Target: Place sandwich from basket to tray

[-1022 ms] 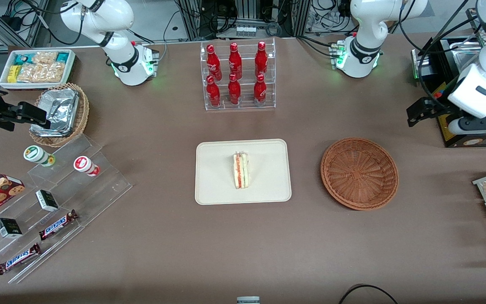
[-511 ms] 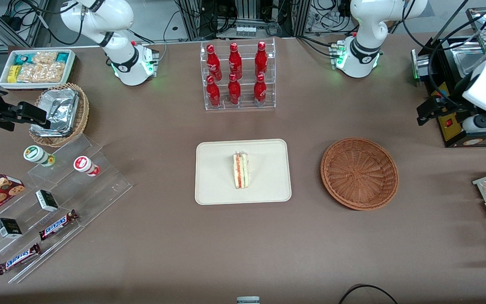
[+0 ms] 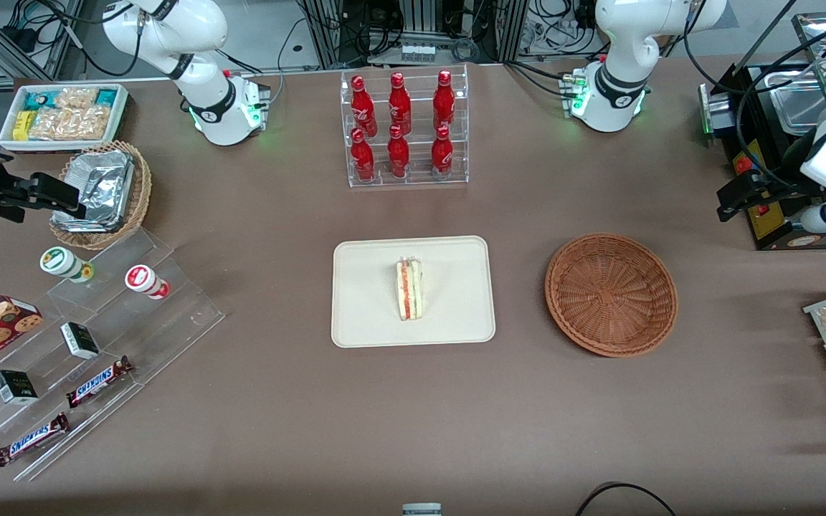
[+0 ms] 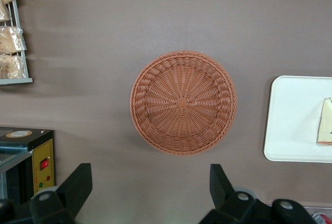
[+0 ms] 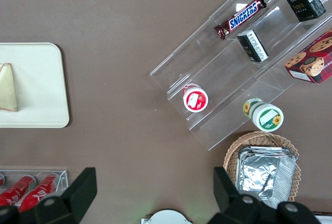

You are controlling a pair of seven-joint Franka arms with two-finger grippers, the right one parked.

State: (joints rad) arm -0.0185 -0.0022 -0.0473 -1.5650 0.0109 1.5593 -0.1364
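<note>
One sandwich [image 3: 409, 289] is seen lying on the cream-white tray [image 3: 370, 315], near the middle of the front view, and its long axis is directed from the upper side of the frame to the lower side, so that it runs toward the front camera; the layered edge with red, white and green filling is turned upward and can be read along the whole length. In the left wrist view only a pale part of the sandwich [image 4: 325, 129] is caught on the tray [image 4: 290, 120]. One reddish-brown wicker basket [image 3: 611, 294] is placed beside the tray, toward the working arm's end of the table, well apart from it, and nothing is held inside it; its woven bottom [image 4: 182, 102] is fully shown in the wrist view. The left gripper [image 3: 732, 197] is found at the right edge of the front view, high above the table, near a black machine [image 3: 764, 215], and farther from the camera than the basket. In the wrist view its two dark fingers [image 4: 78, 185] are spread wide, and nothing is gripped between them. Six red bottles [image 3: 399, 125] are counted in one clear rack, in two rows of three, in the upper middle of the frame. Two Snickers bars [image 3: 97, 381] are laid on a clear stepped stand at the lower left.
</note>
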